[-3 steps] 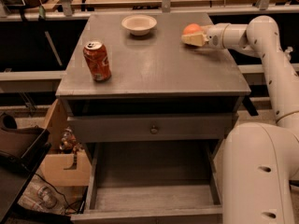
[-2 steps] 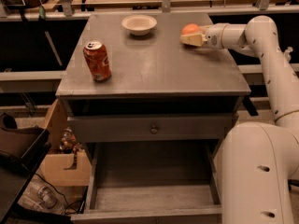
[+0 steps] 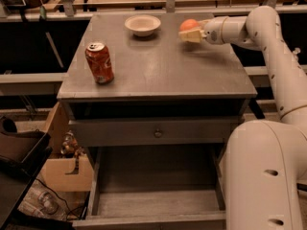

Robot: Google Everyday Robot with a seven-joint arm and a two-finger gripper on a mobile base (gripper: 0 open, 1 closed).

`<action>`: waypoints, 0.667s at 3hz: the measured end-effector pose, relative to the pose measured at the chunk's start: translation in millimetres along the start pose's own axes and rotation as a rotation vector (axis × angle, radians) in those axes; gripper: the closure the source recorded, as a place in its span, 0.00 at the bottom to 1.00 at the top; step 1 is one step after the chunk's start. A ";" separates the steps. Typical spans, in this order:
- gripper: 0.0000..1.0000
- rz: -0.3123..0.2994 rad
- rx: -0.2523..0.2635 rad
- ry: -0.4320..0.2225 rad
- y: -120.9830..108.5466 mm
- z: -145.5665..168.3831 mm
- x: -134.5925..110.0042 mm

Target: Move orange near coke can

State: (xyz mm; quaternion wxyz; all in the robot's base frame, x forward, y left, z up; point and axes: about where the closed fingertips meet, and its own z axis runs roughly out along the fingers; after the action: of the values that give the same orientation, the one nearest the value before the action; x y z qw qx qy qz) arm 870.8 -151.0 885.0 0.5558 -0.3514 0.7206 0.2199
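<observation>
The orange (image 3: 188, 24) is at the back right of the grey table (image 3: 158, 71), held between the cream fingers (image 3: 192, 35) of my gripper (image 3: 190, 31). The gripper reaches in from the right on the white arm and is shut on the orange, just above the tabletop. The coke can (image 3: 99, 62) stands upright near the front left of the table, well apart from the orange and the gripper.
A shallow cream bowl (image 3: 142, 25) sits at the back middle of the table, left of the orange. The robot's white body (image 3: 266, 176) fills the lower right. Below the tabletop is a drawer (image 3: 156, 133) and an open shelf. Boxes and clutter lie on the floor at the left.
The gripper and the orange have shifted a little to the left, toward the bowl. The coke can and the bowl have not moved.
</observation>
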 end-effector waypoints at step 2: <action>1.00 -0.079 -0.109 -0.028 77.7 0.1 -40.1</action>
State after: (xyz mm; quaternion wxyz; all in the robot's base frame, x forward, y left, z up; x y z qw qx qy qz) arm 817.9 -89.4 917.6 0.5542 -0.4060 0.6854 0.2415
